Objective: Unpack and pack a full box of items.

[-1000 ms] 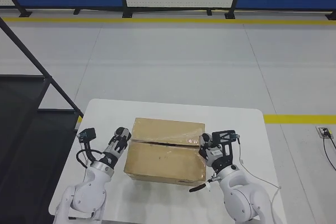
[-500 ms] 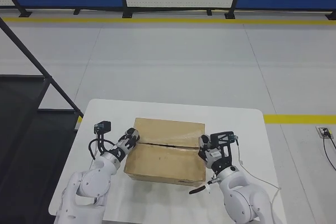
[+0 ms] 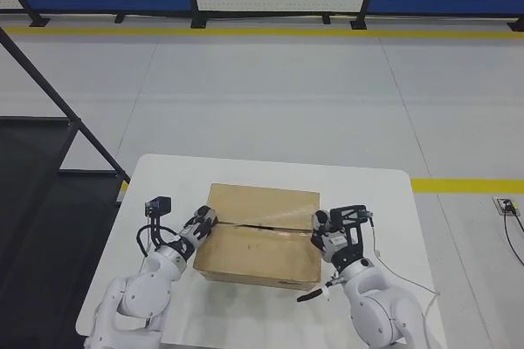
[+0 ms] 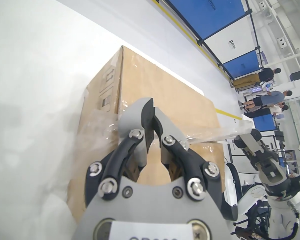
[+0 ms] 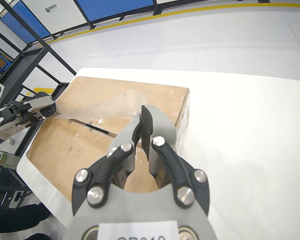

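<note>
**Both grippers pinching the tape at the ends of the box seam**

The brown cardboard box is sitting shut in the middle of the white table, long side toward the robot, closed along a centre seam. The left gripper is hanging at the left end of that seam. Its fingers are drawn together and clear packing tape is bunching around the tips. It looks clamped on the film, though the pinch itself is hard to make out. The right gripper is sitting at the right end, fingers pressed together on a curl of the same tape. Between the two, the strip is standing up off the cardboard. I cannot tell whether any of it is clinging along the seam.

As I'm reading it, the step in hand is stripping the seal so the top can open; no unpacking is showing yet.

Doing this well is going to come down to direction and balance:
- **Pull direction:** Drawing the tape low and along the seam should work better than pulling straight up. That way the box is not being lifted or dragged across the table.
- **Anchor and peel:** One end ought to be anchoring while the other is peeling.
- **Risks:** Thin film like this is likely to stretch, tear or wrap back onto itself.
- **Letting go:** The tape will probably be sticking to the finger pads, so releasing it may take a wipe or a shake.
</note>
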`<state>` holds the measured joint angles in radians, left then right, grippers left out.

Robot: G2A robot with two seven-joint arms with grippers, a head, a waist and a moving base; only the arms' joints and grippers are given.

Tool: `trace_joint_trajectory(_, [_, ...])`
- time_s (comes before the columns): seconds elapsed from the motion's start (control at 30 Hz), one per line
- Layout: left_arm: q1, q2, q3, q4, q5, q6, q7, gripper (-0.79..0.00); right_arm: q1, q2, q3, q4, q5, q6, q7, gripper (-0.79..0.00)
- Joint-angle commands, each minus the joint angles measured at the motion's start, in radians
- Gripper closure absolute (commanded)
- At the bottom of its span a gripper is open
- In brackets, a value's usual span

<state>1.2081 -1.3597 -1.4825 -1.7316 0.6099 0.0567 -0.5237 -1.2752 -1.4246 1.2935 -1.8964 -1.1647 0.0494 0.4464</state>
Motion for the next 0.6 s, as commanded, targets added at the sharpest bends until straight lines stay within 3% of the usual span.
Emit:
trace_joint_trajectory(0.0, [0.002, 0.001, -0.002, 0.003, -0.004, 0.001, 0.003, 0.0, -0.003, 0.001, 0.002, 0.0, 0.0, 0.0, 0.001, -0.163])
trace_joint_trajectory(0.27, [0.001, 0.006, 0.003, 0.012, -0.014, 0.003, 0.01, 0.0, -0.01, 0.004, 0.009, -0.005, 0.003, 0.002, 0.004, -0.188])
trace_joint_trajectory(0.33, [0.0, 0.007, 0.004, 0.013, -0.015, 0.004, 0.011, 0.0, -0.012, 0.005, 0.01, -0.008, 0.003, 0.004, 0.006, -0.246])
trace_joint_trajectory(0.57, [0.0, 0.011, 0.008, 0.015, -0.021, 0.007, 0.016, 0.0, -0.025, 0.008, 0.021, -0.014, 0.004, 0.012, 0.005, -0.296])
